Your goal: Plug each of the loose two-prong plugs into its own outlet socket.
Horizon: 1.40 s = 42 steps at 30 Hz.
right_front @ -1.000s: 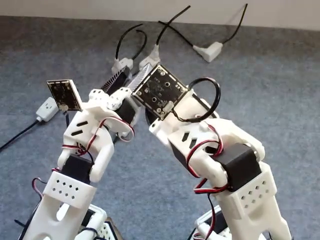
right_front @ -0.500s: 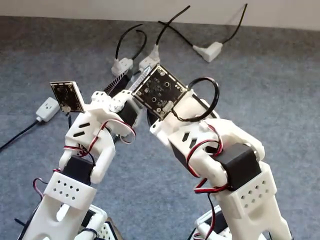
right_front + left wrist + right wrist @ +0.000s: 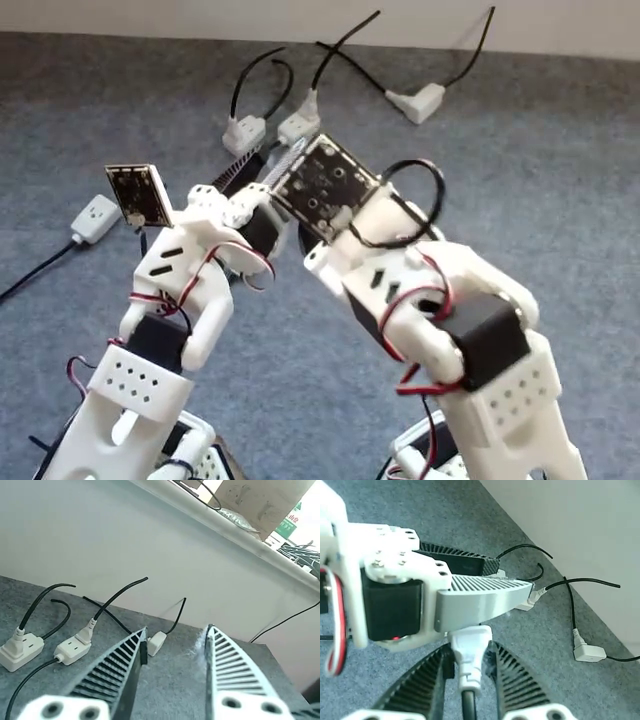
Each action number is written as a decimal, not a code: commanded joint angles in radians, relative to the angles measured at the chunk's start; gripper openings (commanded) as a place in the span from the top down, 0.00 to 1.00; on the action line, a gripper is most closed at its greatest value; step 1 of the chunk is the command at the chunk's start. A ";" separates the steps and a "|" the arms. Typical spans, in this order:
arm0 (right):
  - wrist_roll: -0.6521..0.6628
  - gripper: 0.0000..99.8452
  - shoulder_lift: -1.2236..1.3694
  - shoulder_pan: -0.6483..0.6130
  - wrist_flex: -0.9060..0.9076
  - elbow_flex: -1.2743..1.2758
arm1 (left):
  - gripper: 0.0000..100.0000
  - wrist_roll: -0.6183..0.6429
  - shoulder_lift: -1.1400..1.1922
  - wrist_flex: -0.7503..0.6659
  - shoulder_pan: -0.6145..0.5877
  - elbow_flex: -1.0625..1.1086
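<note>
Fingers of the right gripper [image 3: 470, 652] clamp a white plug [image 3: 470, 669] with a black cord, held over the grey carpet [image 3: 540, 200]. Left gripper [image 3: 176, 630] is just beside it, jaws spread wide, nothing between them. Two outlet sockets [image 3: 20, 650] [image 3: 72, 650] lie side by side on the carpet beyond, each with a black cord. An outlet with a plug [image 3: 156, 642] in it lies nearer the wall [image 3: 100, 540], and a fourth outlet [image 3: 96, 217] lies well apart.
</note>
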 commanded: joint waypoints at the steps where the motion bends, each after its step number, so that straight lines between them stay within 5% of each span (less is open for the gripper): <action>1: -0.014 0.98 -0.090 -0.010 -0.025 -0.044 | 0.79 -0.009 0.016 0.000 0.077 0.028; 15: -0.008 0.98 0.016 0.021 -0.031 -0.044 | 0.79 -0.011 0.007 -0.002 0.010 0.007; 26: -0.017 0.98 0.142 0.094 -0.061 -0.053 | 0.79 0.002 0.015 0.005 -0.469 -0.160; 33: -0.259 0.98 0.352 0.099 -0.038 -0.203 | 0.79 0.121 0.058 0.123 -0.753 -0.168; 38: -0.462 0.98 0.521 0.099 -0.001 -0.317 | 0.79 0.121 0.280 0.138 -0.812 -0.213; 42: -0.476 0.98 0.587 0.151 0.107 -0.456 | 0.79 0.115 0.515 0.183 -0.799 -0.332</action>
